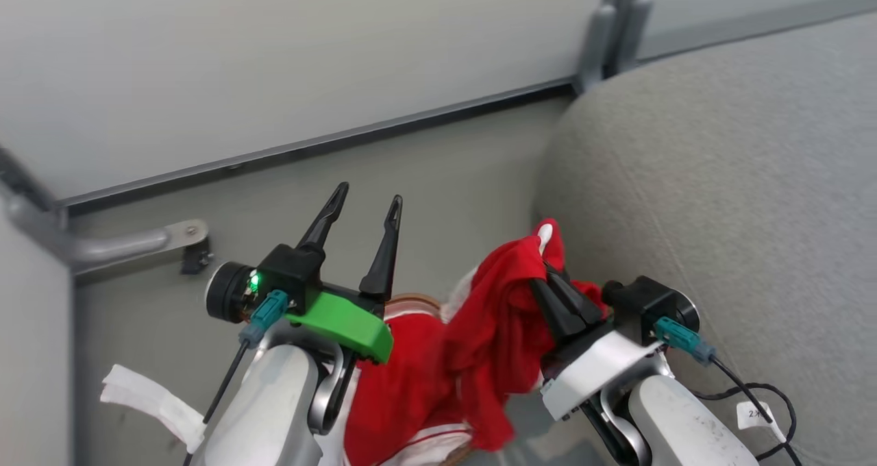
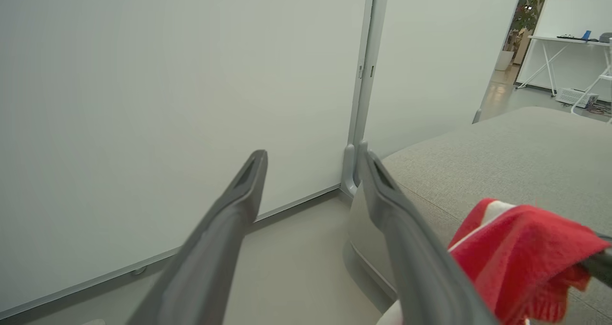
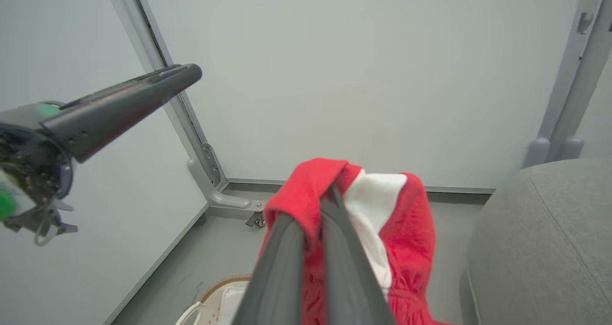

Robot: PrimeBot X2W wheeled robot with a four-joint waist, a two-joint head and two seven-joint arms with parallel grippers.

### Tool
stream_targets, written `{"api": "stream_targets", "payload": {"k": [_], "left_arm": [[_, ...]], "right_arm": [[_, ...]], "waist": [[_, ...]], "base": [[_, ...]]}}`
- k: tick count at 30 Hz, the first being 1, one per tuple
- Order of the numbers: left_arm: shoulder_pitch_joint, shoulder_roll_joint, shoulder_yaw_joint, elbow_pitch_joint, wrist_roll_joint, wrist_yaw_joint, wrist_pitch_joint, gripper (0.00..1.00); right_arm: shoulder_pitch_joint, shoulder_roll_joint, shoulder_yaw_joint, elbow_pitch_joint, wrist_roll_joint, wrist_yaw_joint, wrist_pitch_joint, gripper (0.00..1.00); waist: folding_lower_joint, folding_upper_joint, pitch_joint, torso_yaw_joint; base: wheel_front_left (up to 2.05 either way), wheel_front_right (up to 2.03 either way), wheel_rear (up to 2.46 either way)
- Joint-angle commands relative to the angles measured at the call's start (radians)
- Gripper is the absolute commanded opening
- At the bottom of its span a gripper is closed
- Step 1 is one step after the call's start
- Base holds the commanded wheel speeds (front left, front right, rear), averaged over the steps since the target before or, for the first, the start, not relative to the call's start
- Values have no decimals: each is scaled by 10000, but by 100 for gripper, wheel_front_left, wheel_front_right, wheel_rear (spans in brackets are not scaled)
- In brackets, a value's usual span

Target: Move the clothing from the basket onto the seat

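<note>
The right end effector [image 3: 326,201] has its two long dark fingers pressed together on a fold of a red fleecy garment [image 1: 493,329] with white panels. The cloth hangs limp from them, draping down over the basket [image 3: 224,283], of which a curve of brown woven rim and a bit of white lining show. The garment hangs just beside the rounded edge of the seat [image 1: 719,178], a grey coarse-woven cushion. The left end effector [image 1: 368,199] is raised beside it, its tapered fingers apart and holding nothing.
</note>
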Motion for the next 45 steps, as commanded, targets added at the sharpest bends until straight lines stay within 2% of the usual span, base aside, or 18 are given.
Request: {"api": "stream_targets", "payload": {"k": [1,3,9,16,20,24,28,34,39,45], "left_arm": [[177,86,127,19,169,-48,3,100],[329,115,373,37,313,-122,4,100],[534,96,643,36,560,-210,3,100],[170,68,366,153,723,-264,3,100],[6,109,273,154,652,-279,3,100],[-96,406,62,-25,678,-276,3,100],[-352,779,-301,-265,667,-278,3,100],[-958,1267,-820,-499,348,-280,4,100],[-1443,1564,-1180,-651,170,-280,3,100],[-1956,1742,-1439,-735,31,-281,3,100]], "right_arm": [[158,-20,-23,-156,8,-12,-19,0],[303,-20,-108,-468,69,-12,-19,0],[428,-23,-366,-930,76,-12,-19,0],[166,-9,-1096,-1456,-493,-12,-19,0],[-646,-14,-1569,-1605,-1294,-12,-19,0],[-2089,-490,-1941,-1596,-1860,-14,-19,0],[-3853,-1266,-2455,-1225,-2380,-14,-19,0],[-6184,-1899,-3657,-438,-3003,-14,-19,0],[-7355,-2125,-4654,565,-3541,-14,-19,0],[-7733,-2140,-6197,1797,-4408,-14,-18,0]], "waist": [[0,0,404,-1556],[0,0,495,-2229],[0,0,667,-3274],[0,0,1185,-3439],[0,0,1716,-3499],[0,0,2338,-3522],[0,0,3128,-3274],[0,0,4272,-2593],[0,0,5034,-2079],[0,0,5774,-1569]], "base": [[0,0,0],[0,0,0],[0,0,0],[0,0,0],[0,0,0],[0,0,0],[0,0,0],[0,0,0],[0,0,0],[0,0,0]]}}
